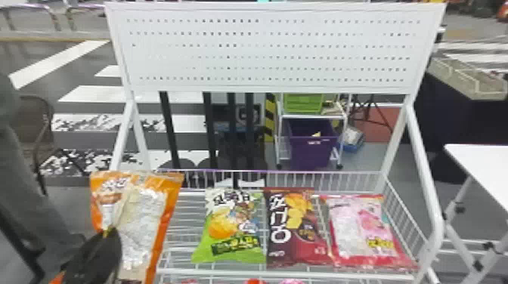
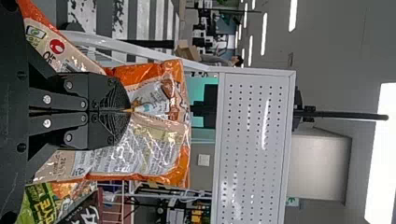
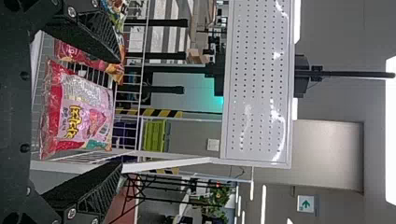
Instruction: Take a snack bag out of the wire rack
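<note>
My left hand [image 1: 109,232] pinches one crinkly, glossy orange snack bag [image 1: 145,221], upright at the white wire rack's [image 1: 211,272] left end; three pillow-shaped bags [image 1: 291,230] lie right of it. My right hand [image 3: 120,113] is spread, empty.

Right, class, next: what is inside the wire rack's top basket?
A green bag, a dark red bag and a pink bag lie in the basket. An orange bag hides much of its left end, so anything there cannot be seen.
</note>
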`<state>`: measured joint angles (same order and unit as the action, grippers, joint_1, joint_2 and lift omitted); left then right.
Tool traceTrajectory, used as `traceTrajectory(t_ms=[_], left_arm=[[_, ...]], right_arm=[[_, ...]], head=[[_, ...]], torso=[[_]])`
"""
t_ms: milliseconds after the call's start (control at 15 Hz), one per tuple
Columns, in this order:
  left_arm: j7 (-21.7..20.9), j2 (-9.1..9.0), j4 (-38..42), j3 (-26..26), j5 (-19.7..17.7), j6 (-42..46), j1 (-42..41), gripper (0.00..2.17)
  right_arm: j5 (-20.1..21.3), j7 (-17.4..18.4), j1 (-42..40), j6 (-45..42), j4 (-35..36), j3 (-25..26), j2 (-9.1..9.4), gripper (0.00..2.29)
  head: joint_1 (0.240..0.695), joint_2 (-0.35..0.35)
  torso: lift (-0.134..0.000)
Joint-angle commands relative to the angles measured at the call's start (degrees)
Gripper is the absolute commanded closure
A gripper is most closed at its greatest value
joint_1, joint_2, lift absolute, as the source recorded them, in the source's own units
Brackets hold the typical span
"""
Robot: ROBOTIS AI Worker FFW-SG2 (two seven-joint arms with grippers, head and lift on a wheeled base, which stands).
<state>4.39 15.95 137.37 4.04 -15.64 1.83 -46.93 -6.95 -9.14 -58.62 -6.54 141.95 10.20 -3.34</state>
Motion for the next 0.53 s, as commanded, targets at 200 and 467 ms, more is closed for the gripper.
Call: traceTrajectory(t_ms=[200, 467], left_arm=[[0.00, 0.04, 0.09, 0.00, 0.00, -0.03, 0.00, 1.87], [0.00, 0.04, 0.09, 0.00, 0.08, -0.03, 0.00, 1.87]], right_arm=[[0.01, 0.00, 0.00, 0.00, -0.10, 0.08, 0.00, 0.13], [0.01, 0.00, 0.00, 0.00, -0.19, 0.08, 0.00, 0.13]], head=[[0.499, 0.000], [0.499, 0.000]], torso=[[0.000], [0.000]])
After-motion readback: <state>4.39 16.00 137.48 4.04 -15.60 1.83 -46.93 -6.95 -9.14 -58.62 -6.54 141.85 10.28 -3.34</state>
